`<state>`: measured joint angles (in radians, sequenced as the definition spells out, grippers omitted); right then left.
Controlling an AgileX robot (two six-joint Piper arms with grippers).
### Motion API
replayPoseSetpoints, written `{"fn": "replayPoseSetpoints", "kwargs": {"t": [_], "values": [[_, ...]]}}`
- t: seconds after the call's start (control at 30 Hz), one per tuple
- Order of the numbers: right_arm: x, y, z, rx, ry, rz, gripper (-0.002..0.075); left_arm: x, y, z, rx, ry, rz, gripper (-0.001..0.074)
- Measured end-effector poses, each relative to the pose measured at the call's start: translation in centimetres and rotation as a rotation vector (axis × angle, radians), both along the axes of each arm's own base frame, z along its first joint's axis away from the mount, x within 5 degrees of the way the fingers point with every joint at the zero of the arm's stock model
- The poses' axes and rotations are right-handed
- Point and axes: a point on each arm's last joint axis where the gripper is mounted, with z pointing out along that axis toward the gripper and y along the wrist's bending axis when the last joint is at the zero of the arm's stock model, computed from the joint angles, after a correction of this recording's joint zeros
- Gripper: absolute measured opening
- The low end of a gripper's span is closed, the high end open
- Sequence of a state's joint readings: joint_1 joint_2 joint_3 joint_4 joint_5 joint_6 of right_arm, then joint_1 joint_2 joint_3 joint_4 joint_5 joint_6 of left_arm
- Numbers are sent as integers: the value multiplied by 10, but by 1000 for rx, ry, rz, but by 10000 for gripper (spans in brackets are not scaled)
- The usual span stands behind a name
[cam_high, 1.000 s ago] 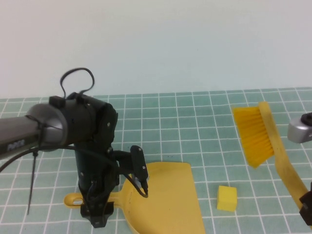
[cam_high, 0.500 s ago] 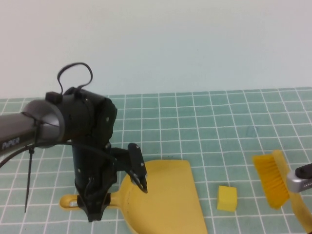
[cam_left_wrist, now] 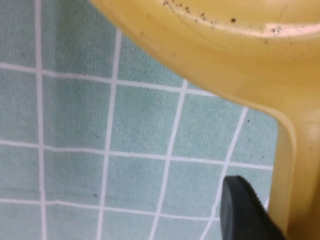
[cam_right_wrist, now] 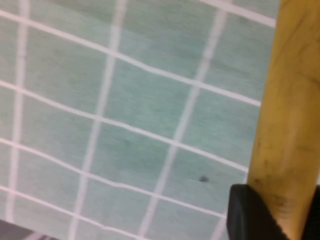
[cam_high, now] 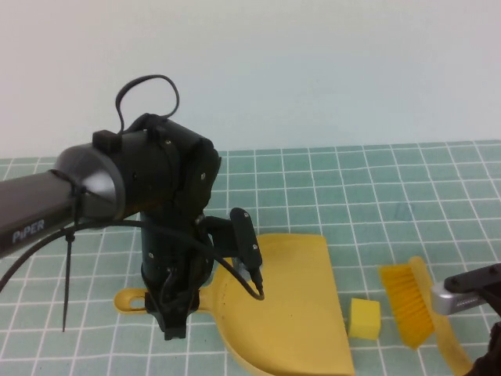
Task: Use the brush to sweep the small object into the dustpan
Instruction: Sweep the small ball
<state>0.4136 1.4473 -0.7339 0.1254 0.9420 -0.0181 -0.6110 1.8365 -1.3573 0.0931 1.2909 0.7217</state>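
Observation:
A yellow dustpan [cam_high: 293, 309] is held just above the green gridded mat, its open edge toward the right. My left gripper [cam_high: 174, 319] is shut on its handle [cam_high: 129, 299]; in the left wrist view a black finger [cam_left_wrist: 245, 212] presses against the yellow handle [cam_left_wrist: 295, 190]. A small yellow cube [cam_high: 364, 318] lies just right of the pan's edge. The yellow brush [cam_high: 405, 304] has its bristles down on the mat just right of the cube. My right gripper [cam_high: 493, 351], at the lower right edge, is shut on the brush handle [cam_right_wrist: 290, 110], with a black finger [cam_right_wrist: 255, 215] against it.
The green mat [cam_high: 329, 196] with white grid lines reaches back to a pale wall. The left arm's dark body [cam_high: 156, 196] and its cables stand over the left half of the mat.
The brush has come down and leftward, from far right to right beside the cube. The left arm has shifted the dustpan a little to the right.

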Motion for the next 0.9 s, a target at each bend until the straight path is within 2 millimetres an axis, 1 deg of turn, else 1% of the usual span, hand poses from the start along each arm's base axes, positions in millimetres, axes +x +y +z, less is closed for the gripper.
{"fn": "replayPoseSetpoints", "kwargs": {"t": [0.17,0.3,0.4,0.57,0.77,0.9], "values": [[2,5,-5,43,12,-12,169,-4,2,-6,4,28,2,0],[2,6,-5,47,10,-11,169,-10,9,-24,70,76,-9,0],[3,6,-5,48,9,-9,169,-11,9,-34,94,101,0,0],[3,6,-4,56,7,2,169,-14,4,-37,111,96,-15,0],[0,13,-3,131,23,61,169,-14,3,-36,119,90,-23,0],[0,16,-6,157,46,110,169,-14,3,-36,119,90,-23,0]]}}
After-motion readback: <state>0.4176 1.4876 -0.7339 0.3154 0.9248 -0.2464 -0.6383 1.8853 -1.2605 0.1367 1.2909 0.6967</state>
